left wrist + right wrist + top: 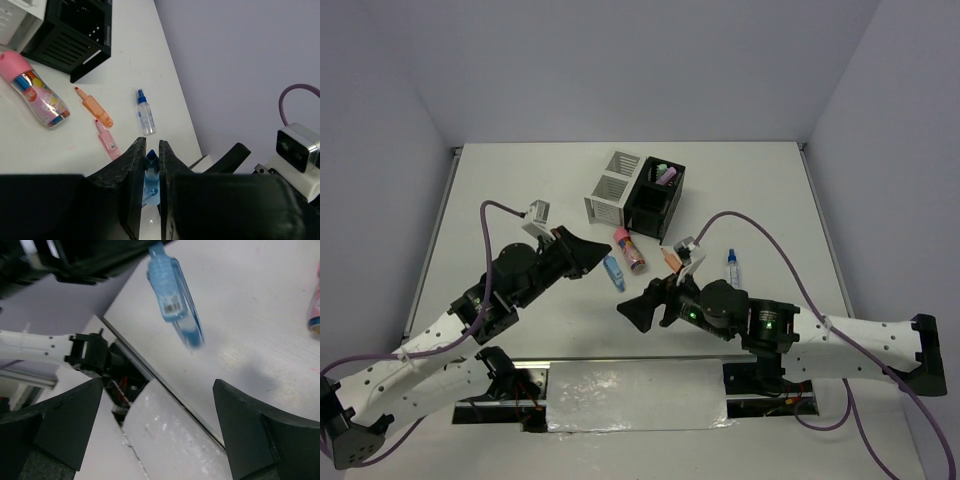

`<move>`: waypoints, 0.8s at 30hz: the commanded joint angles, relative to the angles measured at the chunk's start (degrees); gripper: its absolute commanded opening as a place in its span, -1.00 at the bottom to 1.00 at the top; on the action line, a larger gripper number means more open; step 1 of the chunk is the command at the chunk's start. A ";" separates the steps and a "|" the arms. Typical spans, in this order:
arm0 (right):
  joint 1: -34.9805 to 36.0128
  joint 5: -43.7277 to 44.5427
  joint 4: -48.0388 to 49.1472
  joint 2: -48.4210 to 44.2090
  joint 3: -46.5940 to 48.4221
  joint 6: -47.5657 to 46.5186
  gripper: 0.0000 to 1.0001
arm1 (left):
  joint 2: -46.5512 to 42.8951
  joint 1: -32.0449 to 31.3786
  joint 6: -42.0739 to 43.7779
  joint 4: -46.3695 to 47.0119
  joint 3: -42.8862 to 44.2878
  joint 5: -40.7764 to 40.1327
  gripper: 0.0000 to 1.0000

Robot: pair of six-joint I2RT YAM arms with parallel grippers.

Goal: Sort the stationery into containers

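Pinching blue highlighter w/ left gripper; right gripper jaws spread.

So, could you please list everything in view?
white organiser: one, white, far mid-table
black organiser: one, black, beside the white one
pens: two, purple and green, inside black organiser
pink tube: one, pink, lying before the organisers
orange highlighter: one, orange, right of the tube
pink highlighter: one, pink, beside the orange one
bottle: one, clear, blue cap, furthest right
blue highlighter: one, blue, in left arm's jaws
table: one, white, under everything
left arm: one, black-and-white, jaws shut
right arm: one, black-and-white, jaws open, empty
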 commanded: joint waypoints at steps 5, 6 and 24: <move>-5.49 -5.65 7.97 -1.23 1.05 7.79 0.79 | -2.15 -0.03 -3.94 15.42 -4.83 6.22 -1.00; -6.46 -7.31 8.59 -1.23 0.00 10.84 0.74 | -2.24 -0.03 -4.46 16.13 -5.18 7.27 -1.00; -11.04 -13.22 21.52 4.57 -0.71 17.64 0.05 | -2.51 -0.21 -6.49 22.90 -7.99 11.67 -1.00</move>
